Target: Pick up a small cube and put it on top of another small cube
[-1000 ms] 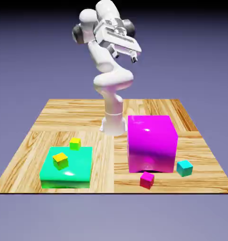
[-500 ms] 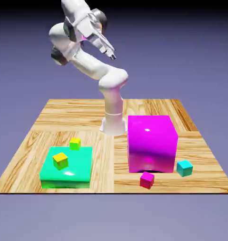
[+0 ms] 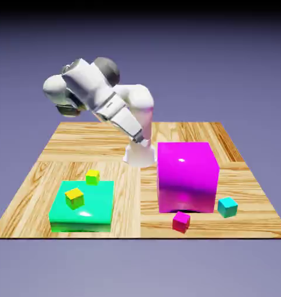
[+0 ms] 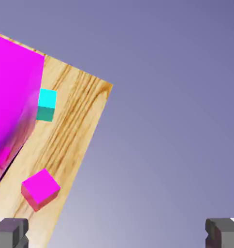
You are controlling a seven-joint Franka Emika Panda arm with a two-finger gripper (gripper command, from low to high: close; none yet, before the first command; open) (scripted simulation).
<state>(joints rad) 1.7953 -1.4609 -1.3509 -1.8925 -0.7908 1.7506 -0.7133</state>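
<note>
Pincer (image 3: 144,141): spread, empty | Magenta cube (image 3: 181,222): ungrasped, near magenta block (image 3: 187,177) | Advised: approach from above, jaws aligned to cube faces, clear of block

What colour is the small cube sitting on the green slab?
Yellow, with an orange tint on top; the exterior view shows it best.
</note>
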